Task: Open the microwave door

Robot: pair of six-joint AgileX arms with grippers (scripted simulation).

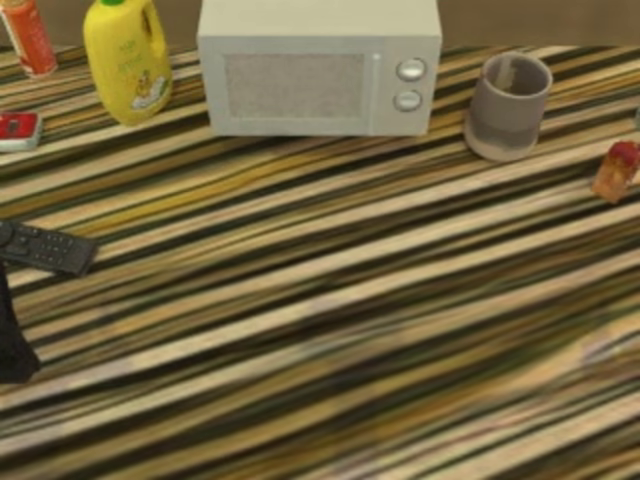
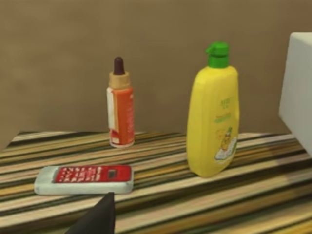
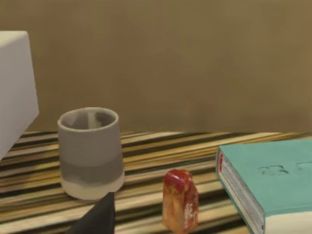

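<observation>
**Door shut, both arms far off, clutter on either flank**

The microwave (image 1: 320, 65) stands at the far edge of the striped table (image 1: 330, 330), about the middle, and the microwave door (image 1: 293, 85) with its speckled mesh window lies flush against the front, fully closed. Nothing has hold of it yet.

The left arm (image 1: 12, 335) shows only as a dark shape at the table's left edge, close to a black remote control (image 1: 45, 248). The right arm does not appear from above. Each wrist camera shows just one dark fingertip, so I cannot tell whether either pincer is open or closed.

The risk, as I judge it, is the crowding. A yellow lotion bottle (image 1: 127, 60) stands just beside the microwave's left side, and a grey mug (image 1: 508, 105) just beside its right. Any approach that drifts wide could topple the bottle or shove the mug. I can make out no handle, so fingers may slip off the flat panel, or push the light box backward.
</observation>
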